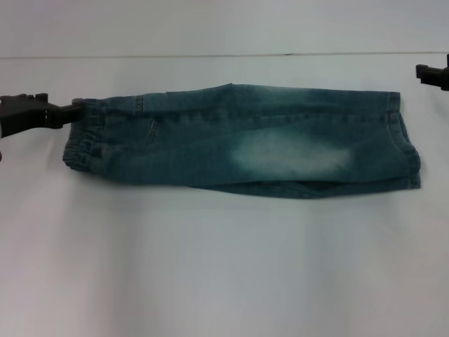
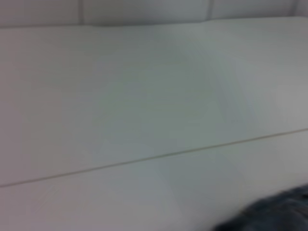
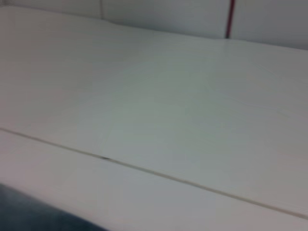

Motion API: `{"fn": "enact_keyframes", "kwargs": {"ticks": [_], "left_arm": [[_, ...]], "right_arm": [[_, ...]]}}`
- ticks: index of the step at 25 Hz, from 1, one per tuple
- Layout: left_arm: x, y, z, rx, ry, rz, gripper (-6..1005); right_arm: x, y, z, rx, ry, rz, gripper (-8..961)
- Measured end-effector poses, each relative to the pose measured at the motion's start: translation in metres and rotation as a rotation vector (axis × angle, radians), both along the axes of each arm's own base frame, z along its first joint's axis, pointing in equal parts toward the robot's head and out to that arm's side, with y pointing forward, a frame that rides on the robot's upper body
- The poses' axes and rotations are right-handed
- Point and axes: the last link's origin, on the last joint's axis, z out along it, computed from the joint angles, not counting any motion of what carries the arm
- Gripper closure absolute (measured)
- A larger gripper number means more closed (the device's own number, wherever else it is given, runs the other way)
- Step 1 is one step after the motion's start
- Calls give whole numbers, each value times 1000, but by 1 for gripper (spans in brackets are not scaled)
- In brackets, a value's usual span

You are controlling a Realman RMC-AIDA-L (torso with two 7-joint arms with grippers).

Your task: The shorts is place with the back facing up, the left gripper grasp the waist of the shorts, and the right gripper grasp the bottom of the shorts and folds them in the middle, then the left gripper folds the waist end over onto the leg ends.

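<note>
The blue denim shorts [image 1: 238, 140] lie folded lengthwise into a long strip across the white table [image 1: 224, 267]. The elastic waist [image 1: 84, 140] is at the left and the leg ends [image 1: 403, 140] at the right. My left gripper [image 1: 72, 110] reaches in from the left edge and is partly open above the far corner of the waist. My right gripper [image 1: 429, 75] hovers at the right edge, beyond the leg ends and apart from the cloth. A dark patch of the shorts [image 2: 274, 214] shows in the left wrist view, and the shorts [image 3: 29, 211] also show in the right wrist view.
A thin seam [image 1: 210, 56] runs across the table behind the shorts. A wall with a red stripe [image 3: 231, 19] stands at the back. Bare white tabletop lies in front of the shorts.
</note>
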Motion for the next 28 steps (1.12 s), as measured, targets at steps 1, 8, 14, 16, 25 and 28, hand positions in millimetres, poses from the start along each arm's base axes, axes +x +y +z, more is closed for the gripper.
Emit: {"fn": "enact_keyframes", "kwargs": {"ticks": [1, 8, 14, 16, 25, 28], "left_arm": [[-1, -6, 3, -13, -10, -19, 401], [-22, -59, 32, -31, -115, -157, 159], [-39, -89, 13, -106, -104, -222, 81], [-43, -93, 6, -116, -105, -225, 81], [-59, -93, -15, -108, -24, -219, 82], [-61, -87, -25, -101, 9, -230, 83]], "right_arm": [[1, -3, 0, -8, 12, 14, 407], [1, -37, -7, -113, 104, 174, 136], [-6, -68, -21, -229, 173, 334, 6], [-9, -79, -28, -271, 186, 388, 6], [-18, -118, -51, -416, 273, 569, 6], [-24, -125, -55, -462, 306, 605, 6]]}}
